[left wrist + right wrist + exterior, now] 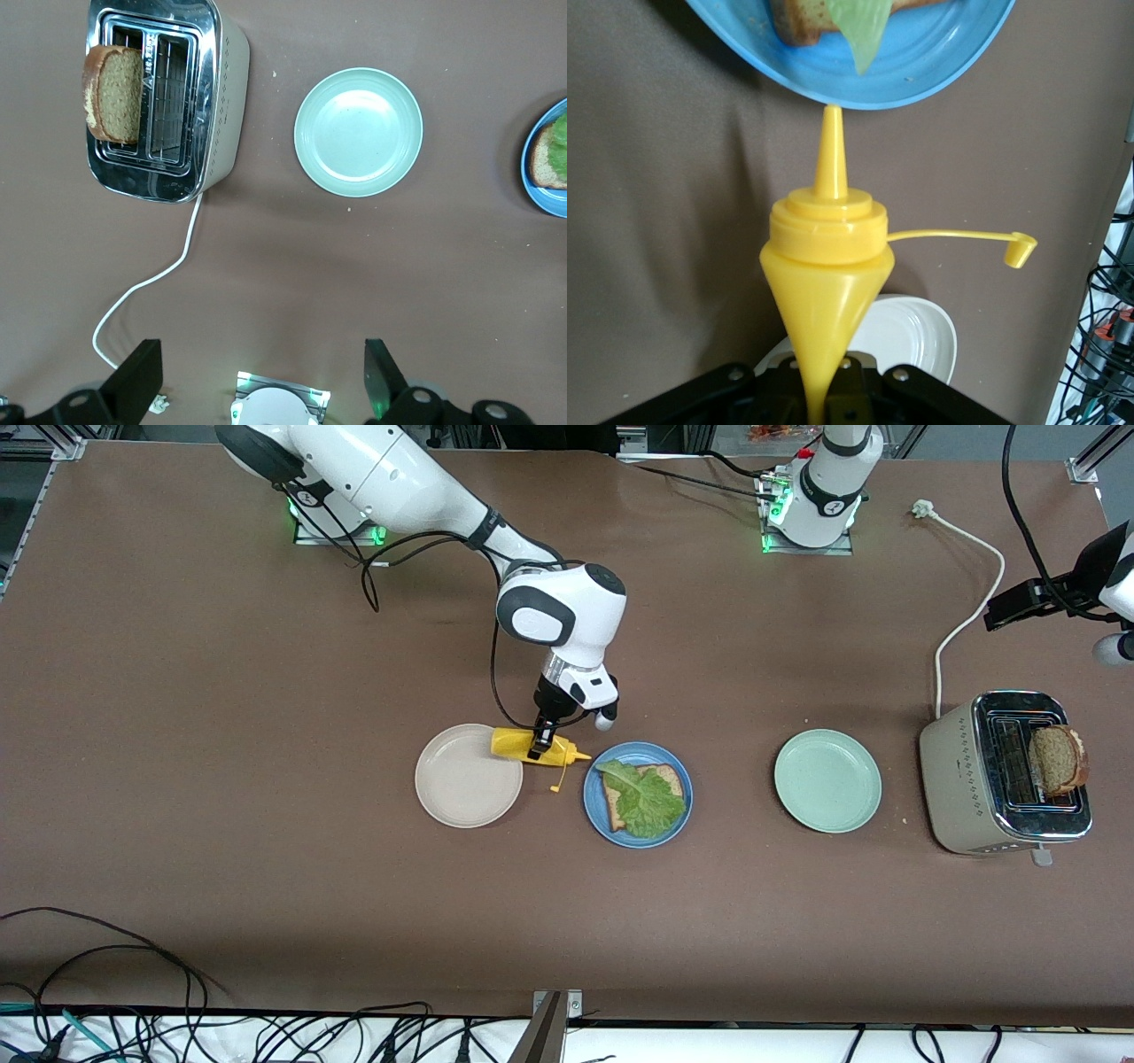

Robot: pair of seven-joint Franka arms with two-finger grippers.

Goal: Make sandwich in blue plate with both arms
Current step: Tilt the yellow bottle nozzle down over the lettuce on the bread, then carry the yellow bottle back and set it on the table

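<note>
- One bottle: right gripper point(539, 746) pinches the yellow squeeze bottle point(530, 746), lying sideways over the cream-white plate point(467, 776) rim, nozzle aimed at the blue plate point(595, 811).
- Blue plate holds bread slice point(666, 779) plus lettuce point(648, 797); sandwich unfinished.
- Second slice point(1058, 760) stands in the toaster point(966, 788), well apart from the blue plate, past the mint-green plate point(827, 780).
- Left gripper point(261, 376) waits with jaws spread, high above the table, closer to the toaster than to the blue plate.

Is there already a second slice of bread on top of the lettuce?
No: on the blue plate the lettuce lies uncovered on one bread slice; another slice stands in the toaster.
</note>
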